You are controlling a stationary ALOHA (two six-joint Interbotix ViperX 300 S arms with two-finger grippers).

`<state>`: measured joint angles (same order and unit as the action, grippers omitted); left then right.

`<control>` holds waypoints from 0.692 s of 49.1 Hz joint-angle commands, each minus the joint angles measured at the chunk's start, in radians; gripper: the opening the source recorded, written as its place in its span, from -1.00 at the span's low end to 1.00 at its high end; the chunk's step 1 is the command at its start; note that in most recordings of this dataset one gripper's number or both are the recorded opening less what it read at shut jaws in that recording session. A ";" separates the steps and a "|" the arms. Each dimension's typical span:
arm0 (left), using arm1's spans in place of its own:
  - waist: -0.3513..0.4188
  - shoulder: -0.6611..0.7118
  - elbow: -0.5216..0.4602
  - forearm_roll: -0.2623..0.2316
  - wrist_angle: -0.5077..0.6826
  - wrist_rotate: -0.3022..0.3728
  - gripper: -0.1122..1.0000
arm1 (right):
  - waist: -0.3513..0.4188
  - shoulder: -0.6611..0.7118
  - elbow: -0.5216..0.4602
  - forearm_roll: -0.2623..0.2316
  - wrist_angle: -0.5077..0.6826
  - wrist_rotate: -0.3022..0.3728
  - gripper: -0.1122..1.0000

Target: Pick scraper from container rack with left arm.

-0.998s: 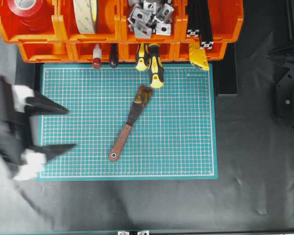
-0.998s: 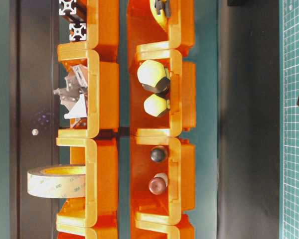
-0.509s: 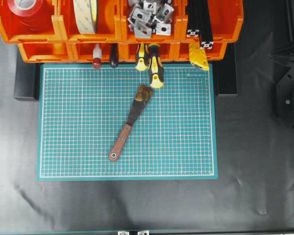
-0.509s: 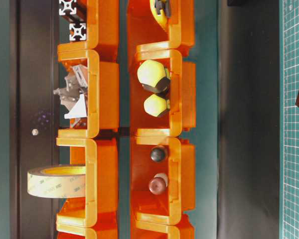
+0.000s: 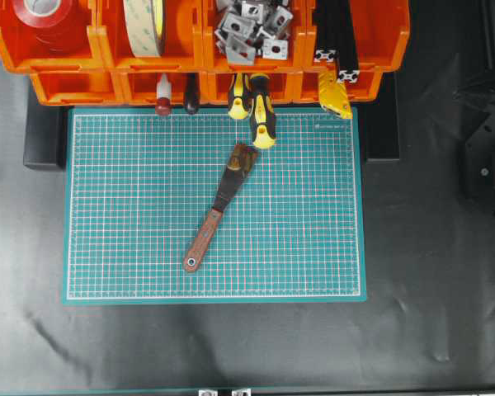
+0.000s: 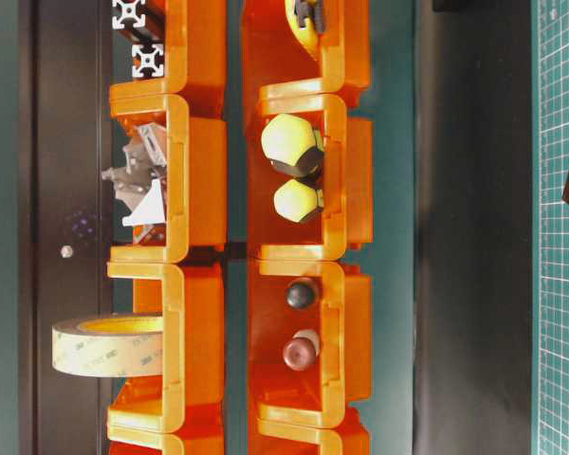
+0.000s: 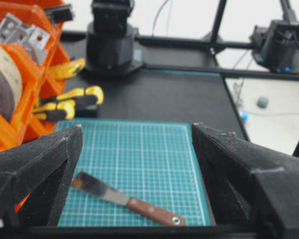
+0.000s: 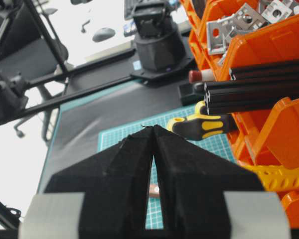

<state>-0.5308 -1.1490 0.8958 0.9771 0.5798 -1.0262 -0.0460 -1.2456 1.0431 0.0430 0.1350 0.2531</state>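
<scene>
Scraper [image 5: 219, 209] flat on green mat [image 5: 313, 247], blade toward 1 o'clock, clear of container rack [image 5: 198, 49]. Overhead shows right pincer at its right edge; left wrist view shows left gripper [image 7: 137, 164] spread wide, empty; right wrist view shows right gripper [image 8: 153, 130] clenched, empty.

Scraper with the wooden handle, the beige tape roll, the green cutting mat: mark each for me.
Wooden-handled scraper [image 5: 205, 240]: overhead view, on its reddish handle.
Beige tape roll [image 5: 144, 25]: overhead view, on its outer band.
Green cutting mat [image 5: 305, 239]: overhead view, on bare grid.
</scene>
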 commanded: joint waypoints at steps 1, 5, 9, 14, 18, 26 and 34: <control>0.035 0.005 -0.002 0.005 -0.051 0.005 0.72 | -0.005 0.009 -0.017 -0.003 -0.028 -0.002 -0.81; 0.063 0.000 0.005 0.005 -0.092 0.003 0.71 | -0.003 0.008 -0.012 -0.002 -0.063 0.000 -0.81; 0.084 -0.002 0.009 0.005 -0.120 -0.006 0.71 | -0.003 0.008 -0.011 -0.003 -0.097 -0.002 -0.81; 0.091 -0.003 0.012 0.005 -0.141 -0.008 0.71 | -0.005 0.011 -0.008 -0.003 -0.114 -0.002 -0.81; 0.091 -0.003 0.012 0.005 -0.146 -0.008 0.71 | -0.005 0.012 -0.006 -0.002 -0.115 -0.002 -0.81; 0.107 -0.014 0.011 0.005 -0.179 -0.006 0.71 | -0.003 0.015 -0.005 -0.002 -0.118 -0.002 -0.81; 0.140 -0.006 0.021 0.005 -0.209 -0.002 0.71 | -0.008 0.017 -0.002 -0.005 -0.114 -0.006 -0.81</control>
<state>-0.4080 -1.1674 0.9235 0.9771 0.3912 -1.0308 -0.0476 -1.2456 1.0523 0.0414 0.0322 0.2500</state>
